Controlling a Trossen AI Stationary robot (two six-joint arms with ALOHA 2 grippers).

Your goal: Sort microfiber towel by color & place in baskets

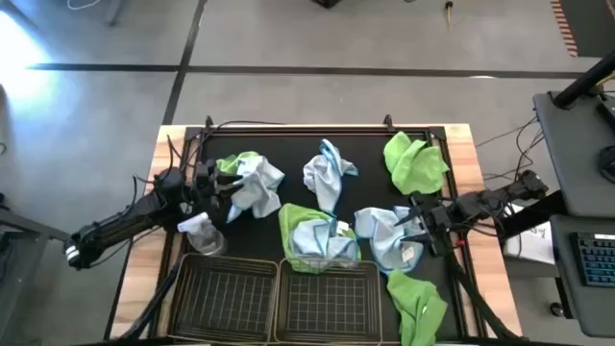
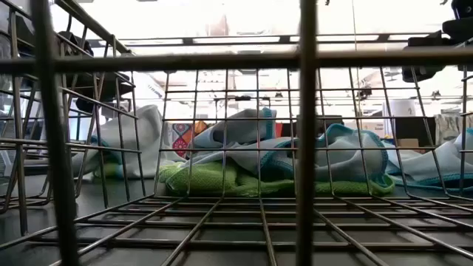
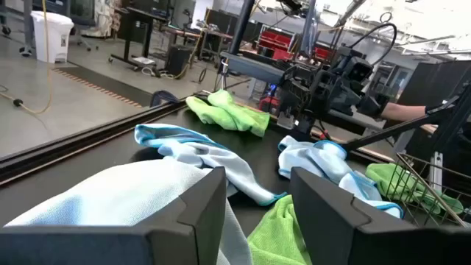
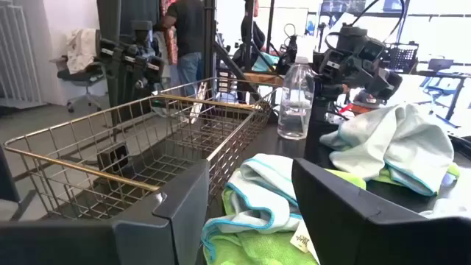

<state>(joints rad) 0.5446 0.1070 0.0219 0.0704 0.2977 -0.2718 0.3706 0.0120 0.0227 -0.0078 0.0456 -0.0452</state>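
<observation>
High view showed your left gripper (image 1: 223, 188) at the left of the frame, just above the pale blue fuzzy microfiber towel (image 1: 258, 185) that lay bunched over a lime green one. Your right gripper (image 1: 411, 223) at the right of the frame was just above another pale blue towel (image 1: 382, 237). Both pairs of fingers stood wide open and held nothing. To do this step well, I think you needed to push the open fingers down over one blue fold only, away from the green cloth below, before you closed. The two shallow dark bronze wire mesh baskets (image 1: 231, 300) waited at the bottom centre; a blue and green pile (image 1: 317, 235) lay just behind the right one.
</observation>
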